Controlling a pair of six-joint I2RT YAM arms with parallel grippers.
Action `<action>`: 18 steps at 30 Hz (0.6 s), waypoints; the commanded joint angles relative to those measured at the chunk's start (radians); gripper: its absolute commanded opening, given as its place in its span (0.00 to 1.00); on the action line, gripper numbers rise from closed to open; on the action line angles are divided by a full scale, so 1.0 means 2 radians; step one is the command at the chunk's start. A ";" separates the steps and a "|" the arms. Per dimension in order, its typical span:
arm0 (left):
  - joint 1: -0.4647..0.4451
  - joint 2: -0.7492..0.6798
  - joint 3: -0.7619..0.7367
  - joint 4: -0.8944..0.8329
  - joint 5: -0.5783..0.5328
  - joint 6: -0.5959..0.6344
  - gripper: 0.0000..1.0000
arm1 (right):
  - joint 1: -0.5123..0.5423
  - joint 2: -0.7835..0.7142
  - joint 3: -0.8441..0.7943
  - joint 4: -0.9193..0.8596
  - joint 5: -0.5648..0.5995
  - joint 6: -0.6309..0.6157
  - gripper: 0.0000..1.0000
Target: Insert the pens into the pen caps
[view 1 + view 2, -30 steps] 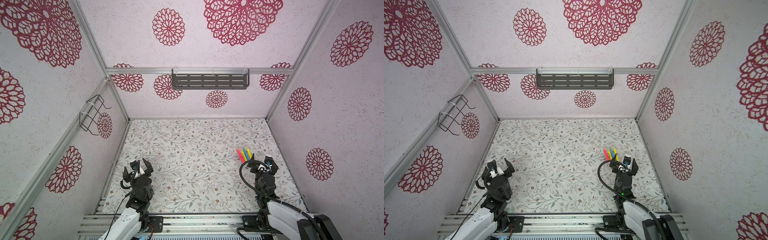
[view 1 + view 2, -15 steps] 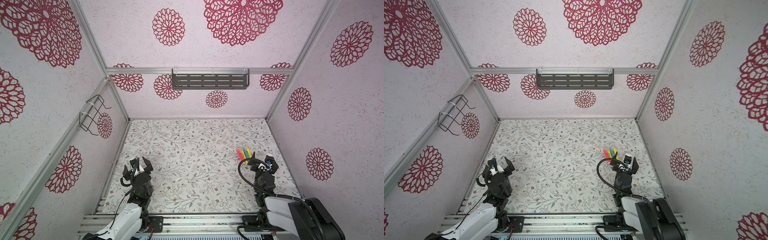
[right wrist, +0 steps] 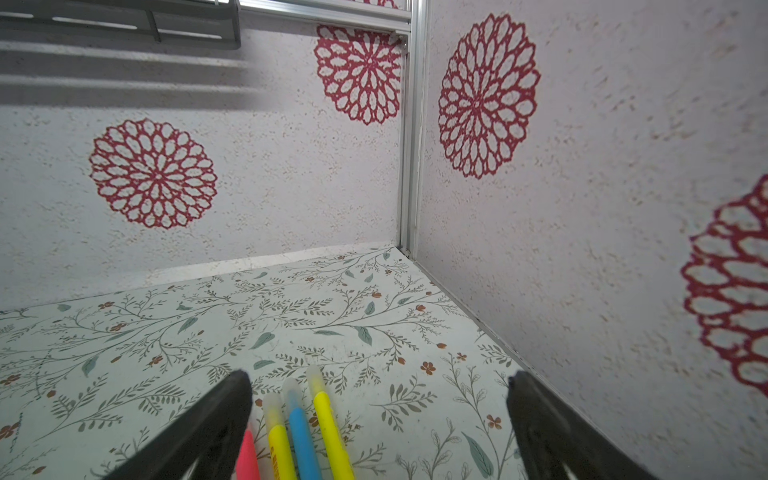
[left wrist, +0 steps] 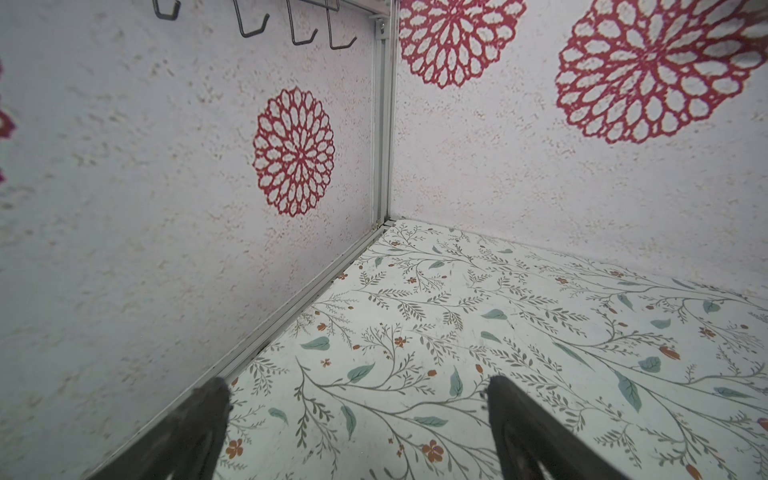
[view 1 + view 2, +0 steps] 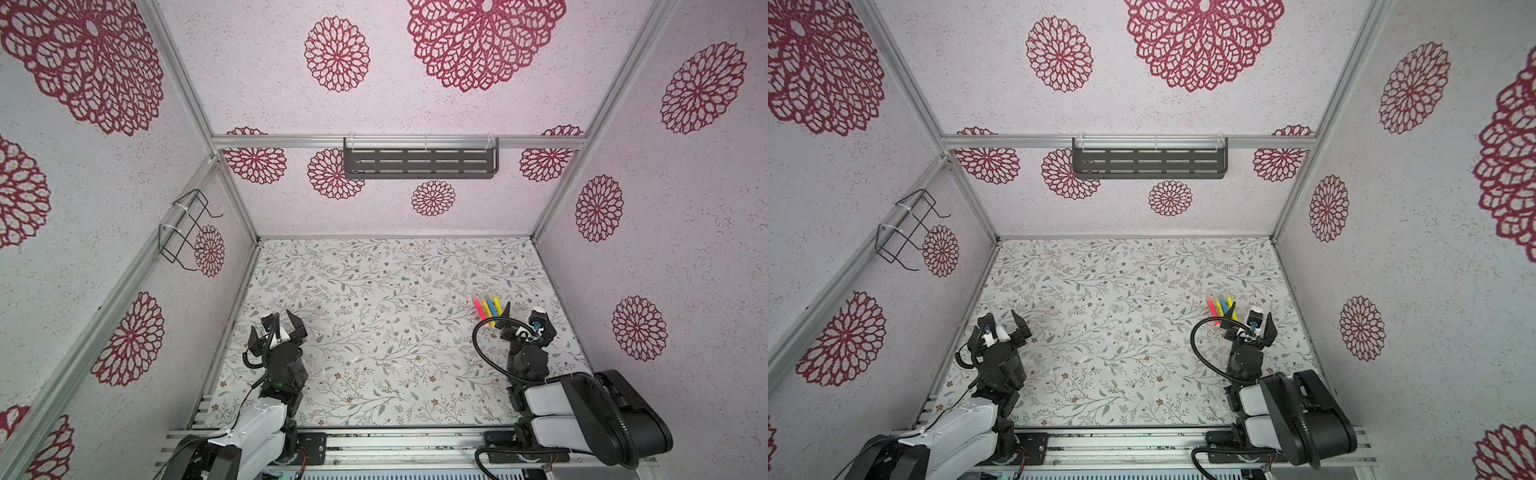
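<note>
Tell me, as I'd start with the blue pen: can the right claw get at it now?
Probably yes: the right claw is open right by the blue pen, with nothing over it. But yellow pens flank it closely.

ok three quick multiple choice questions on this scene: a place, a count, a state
1. Where do the pens lie? A) on the wall shelf B) on the mat by the right gripper C) in the far left corner
2. How many pens are yellow? A) one B) two C) three
3. How do the grippers stand? A) both open, empty B) both shut C) each shut on a pen
1B: both top views show them there. 2B: two yellow pens flank the blue pen. 3A: left gripper and right show spread jaws, nothing held.
</note>
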 commanded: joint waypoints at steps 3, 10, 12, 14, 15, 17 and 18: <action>0.009 0.029 -0.001 0.066 0.008 0.010 0.99 | -0.004 0.009 -0.044 0.066 0.008 -0.007 0.99; 0.015 0.073 0.004 0.112 0.017 0.016 0.99 | -0.014 0.028 -0.034 0.067 0.002 -0.003 0.99; 0.017 0.092 0.004 0.137 0.018 0.017 0.99 | -0.016 0.041 -0.026 0.067 -0.007 -0.004 0.99; 0.018 0.116 0.001 0.173 0.016 0.021 0.99 | -0.016 0.052 -0.019 0.067 -0.018 -0.010 0.99; 0.018 0.124 0.000 0.186 0.016 0.024 0.99 | -0.016 0.055 -0.018 0.067 -0.019 -0.011 0.99; 0.018 0.141 -0.001 0.210 0.014 0.032 0.99 | -0.017 0.060 -0.015 0.067 -0.014 -0.007 0.99; 0.018 0.145 -0.001 0.216 0.014 0.032 0.99 | -0.018 0.061 -0.015 0.067 -0.014 -0.007 0.99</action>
